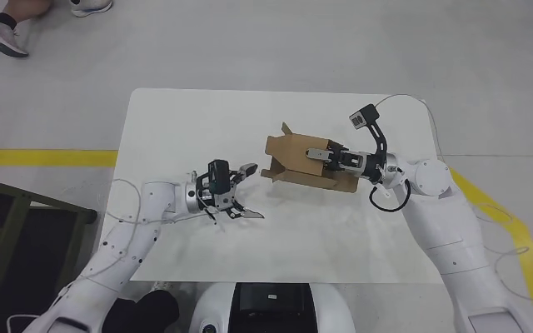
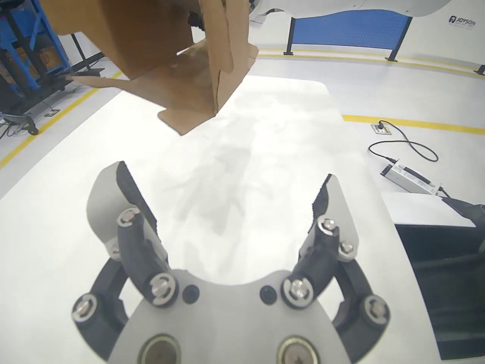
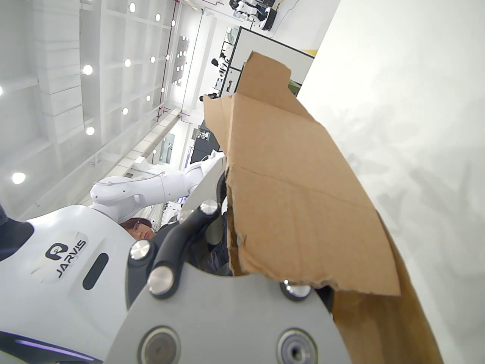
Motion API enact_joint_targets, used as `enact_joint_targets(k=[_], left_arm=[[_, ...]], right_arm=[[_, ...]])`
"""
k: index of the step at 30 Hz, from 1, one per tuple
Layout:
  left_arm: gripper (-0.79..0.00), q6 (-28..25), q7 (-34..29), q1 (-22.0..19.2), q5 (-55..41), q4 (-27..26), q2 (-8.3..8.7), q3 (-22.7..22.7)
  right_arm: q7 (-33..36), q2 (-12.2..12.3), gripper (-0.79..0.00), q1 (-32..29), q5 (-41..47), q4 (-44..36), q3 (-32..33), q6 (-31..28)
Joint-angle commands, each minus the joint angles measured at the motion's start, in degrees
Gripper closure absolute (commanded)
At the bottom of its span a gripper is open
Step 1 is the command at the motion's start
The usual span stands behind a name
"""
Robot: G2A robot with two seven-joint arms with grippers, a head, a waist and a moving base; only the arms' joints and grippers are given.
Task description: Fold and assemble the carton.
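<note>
White table [image 1: 166, 241] on grey floor [image 1: 250, 42], yellow tape line [image 1: 54, 156] across it. Blue panel barrier [image 2: 348, 28] behind, blue rack [image 2: 22, 39] off to one side. Power adapter [image 2: 411, 178] with black cable on the floor. Round ceiling lights [image 3: 87, 69] on.

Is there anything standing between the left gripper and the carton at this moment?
Nothing visible does. The left gripper is open and faces the carton, which the right gripper holds. Just the white surface of the table lies between them.
</note>
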Motion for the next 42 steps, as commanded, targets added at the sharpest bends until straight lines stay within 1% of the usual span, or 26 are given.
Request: enact_joint_targets(k=[1,3,7,15,20,25,29,42], left_arm=[[-0.785,0.1,0.1,-0.6,-0.2,0.3,-0.37,1.3],[-0.785,0.1,0.4,-1.2,-0.5,0.8,-0.78,2.5],[-0.785,0.4,1.3,-2.1,-0.1,1.2,-1.36,4.4],[-0.785,1.0,5.2,-2.9,0.7,1.8,-1.75,5.4],[-0.785,0.5,7.1,-2.8,1.5,1.7,-1.56,5.2],[-0.785,-0.4,7.4,-2.9,1.4,1.8,-1.50,5.1],[-0.785,-0.4,8.2,-3.5,2.3,1.3,-1.21,6.7],[-0.785,-0.4,10.0,-4.7,1.9,1.0,-0.17,8.4]], right_arm=[[0.0,0.0,0.000,0.0,0.0,0.0,0.0,0.0],[0.0,0.0,0.000,0.0,0.0,0.0,0.0,0.0],[-2.2,0.1,0.000,-1.3,-1.3,-2.1,0.2,0.7],[-0.6,0.4,0.000,-2.0,-1.8,-2.8,0.3,0.8],[0.0,0.4,0.000,-1.9,-1.7,-2.6,0.0,0.8],[1.0,0.3,0.000,-1.6,-1.7,-2.6,-0.7,0.7],[1.1,0.3,0.000,-1.4,-2.3,-2.5,-1.1,0.6],[3.3,0.3,0.000,-1.1,-2.1,-2.6,-2.2,0.5]])
